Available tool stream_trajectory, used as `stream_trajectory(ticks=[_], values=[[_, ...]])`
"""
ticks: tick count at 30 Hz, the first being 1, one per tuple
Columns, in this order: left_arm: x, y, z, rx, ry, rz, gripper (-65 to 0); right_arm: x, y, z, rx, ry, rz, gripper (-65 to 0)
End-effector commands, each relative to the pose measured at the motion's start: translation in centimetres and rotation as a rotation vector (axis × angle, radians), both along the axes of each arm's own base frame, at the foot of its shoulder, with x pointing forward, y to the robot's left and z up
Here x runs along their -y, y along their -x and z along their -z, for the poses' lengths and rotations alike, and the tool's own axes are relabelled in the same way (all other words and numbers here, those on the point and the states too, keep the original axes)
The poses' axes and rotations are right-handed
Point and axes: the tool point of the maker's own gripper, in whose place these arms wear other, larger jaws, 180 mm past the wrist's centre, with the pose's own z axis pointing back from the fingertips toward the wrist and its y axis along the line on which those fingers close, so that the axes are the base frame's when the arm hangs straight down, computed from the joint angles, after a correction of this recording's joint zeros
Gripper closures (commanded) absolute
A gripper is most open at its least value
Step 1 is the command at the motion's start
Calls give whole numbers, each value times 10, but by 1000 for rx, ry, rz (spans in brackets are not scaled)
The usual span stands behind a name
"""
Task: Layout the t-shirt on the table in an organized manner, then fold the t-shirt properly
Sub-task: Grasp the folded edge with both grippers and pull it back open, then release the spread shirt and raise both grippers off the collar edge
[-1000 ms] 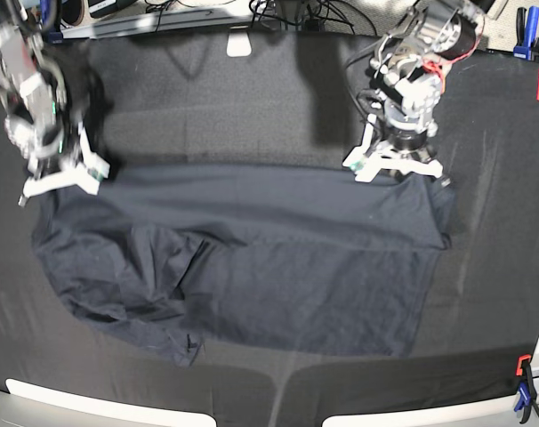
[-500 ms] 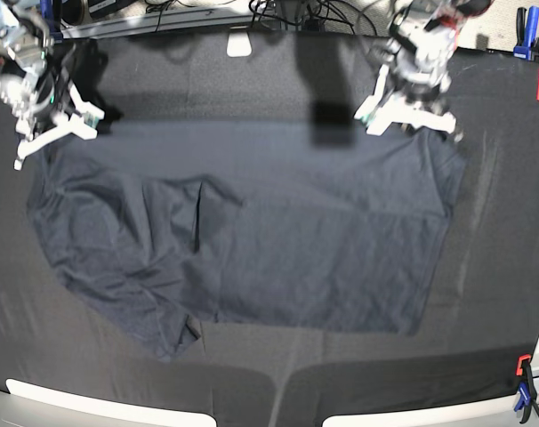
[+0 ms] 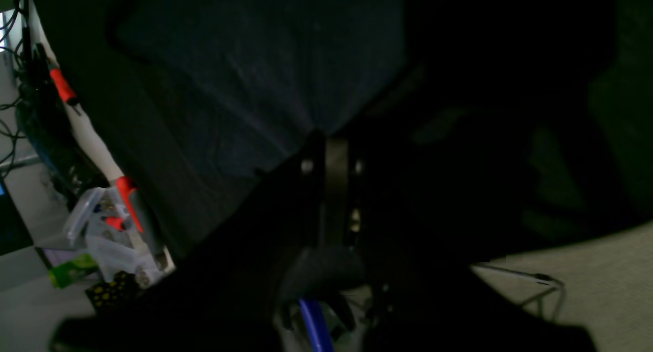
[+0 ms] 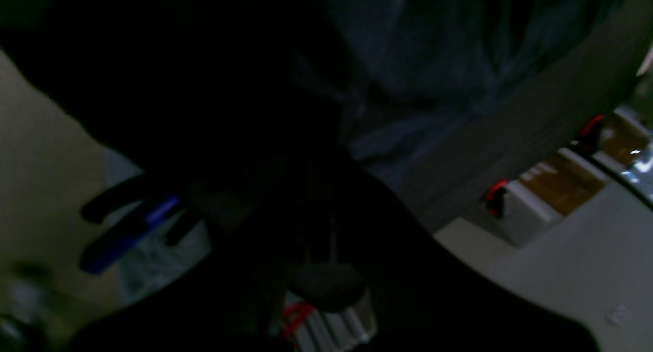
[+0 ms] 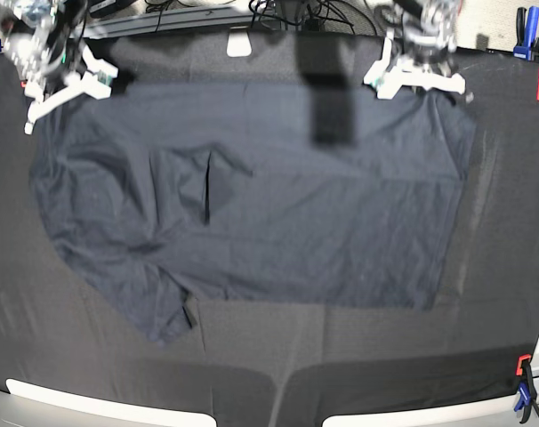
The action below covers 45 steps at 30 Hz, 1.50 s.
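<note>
step in hand: laying the t-shirt (image 5: 278, 205) out flat, judging by both arms lifting its far edge toward the back of the table (image 5: 501, 267)
t-shirt: spread wide across the middle of the table, far edge raised and stretched between the two claws, near part resting on the black cloth
left claw (image 5: 414, 73): closed tight, pinching the far corner of the t-shirt on the base view's right; cloth fans out from the pinch in the left wrist view
right claw (image 5: 67, 82): closed tight on the opposite far corner, near the table's back edge on the base view's left
trouble spots: a vertical fold left of centre (image 5: 207, 187) and a bunched flap at the near left corner (image 5: 176, 316)
doing it well: keep both claws level and the span between them taut, draw evenly so the creases pull out, then lower the edge straight
risk: uneven pull would skew the hem or drag the flap further under
</note>
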Motion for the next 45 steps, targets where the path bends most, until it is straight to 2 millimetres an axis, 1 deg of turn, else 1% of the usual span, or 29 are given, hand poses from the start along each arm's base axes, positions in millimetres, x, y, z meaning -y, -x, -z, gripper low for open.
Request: stream_trajectory(ticks=[1, 5, 8, 11, 12, 15, 17, 24, 29, 35, 45], values=[[-3, 0, -9, 28, -7, -8, 0, 7, -5, -9, 27, 42, -12, 0], [1, 11, -11, 11, 12, -8, 0, 10, 16, -5, -11, 59, -22, 0], [0, 21, -9, -11, 2, -10, 0, 13, 29, -5, -33, 95, -55, 0], [-1, 27, -7, -29, -2, -15, 0, 23, 42, -7, -74, 142, -76, 0], [-1, 28, -6, -30, 0, -15, 0, 27, 43, -10, -69, 157, -72, 0], [-2, 29, -6, -29, 0, -20, 0, 39, 43, -19, -31, 191, -54, 0], [-2, 29, -6, -30, 0, -20, 0, 39, 40, -20, -8, 187, -44, 0], [-6, 32, -5, -47, -18, -40, 0, 27, 36, -21, 17, 133, -52, 0], [-5, 32, -5, -47, -13, -39, 0, 23, 35, -21, 18, 120, -52, 0], [-5, 32, -5, -46, -11, -38, 0, 11, 31, -25, 35, 84, -64, 0], [2, 32, -5, -46, 11, -53, 0, 6, 36, -21, 29, 63, -49, 0]])
